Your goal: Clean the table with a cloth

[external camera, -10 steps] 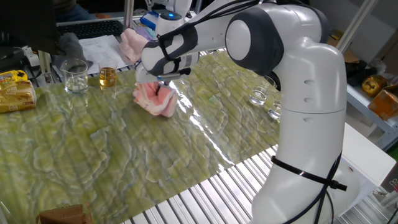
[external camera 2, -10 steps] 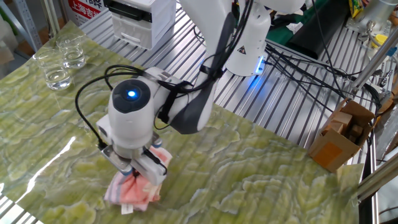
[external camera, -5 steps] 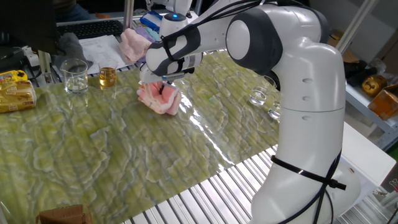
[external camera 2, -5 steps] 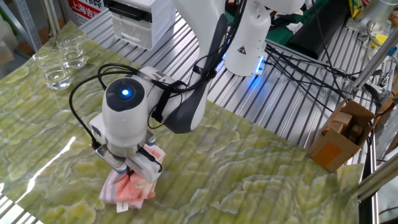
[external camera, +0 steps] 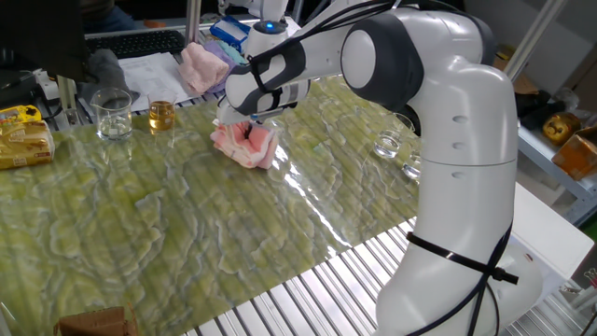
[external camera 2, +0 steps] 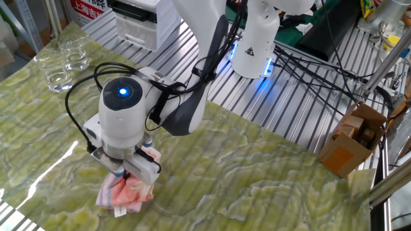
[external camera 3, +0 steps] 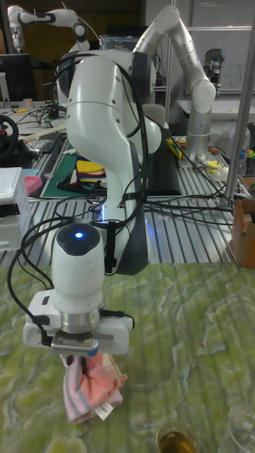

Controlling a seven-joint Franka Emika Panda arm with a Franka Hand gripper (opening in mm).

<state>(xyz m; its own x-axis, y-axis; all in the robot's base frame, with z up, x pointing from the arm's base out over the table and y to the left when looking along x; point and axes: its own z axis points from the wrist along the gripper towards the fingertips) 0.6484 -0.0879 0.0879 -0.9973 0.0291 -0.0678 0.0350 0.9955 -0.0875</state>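
The salmon-pink cloth (external camera: 246,145) lies bunched on the green marbled table (external camera: 168,233), pressed under my gripper (external camera: 250,130), which is shut on the cloth's top. From the other side the cloth (external camera 2: 126,194) spreads out below the gripper (external camera 2: 131,178), with a white tag at its lower edge. In the tall view the cloth (external camera 3: 92,386) hangs crumpled beneath the gripper (external camera 3: 75,358), and the table (external camera 3: 191,333) stretches to the right.
Near the cloth stand an empty glass beaker (external camera: 113,114) and a small glass of amber liquid (external camera: 160,115). A paler pink cloth (external camera: 201,65) lies behind them. Clear glasses (external camera: 388,144) stand by the arm's base, a yellow package (external camera: 22,135) at the left edge.
My gripper has dragged the cloth across the table toward the side with the clear glasses, and the cloth has kept its bunched shape.
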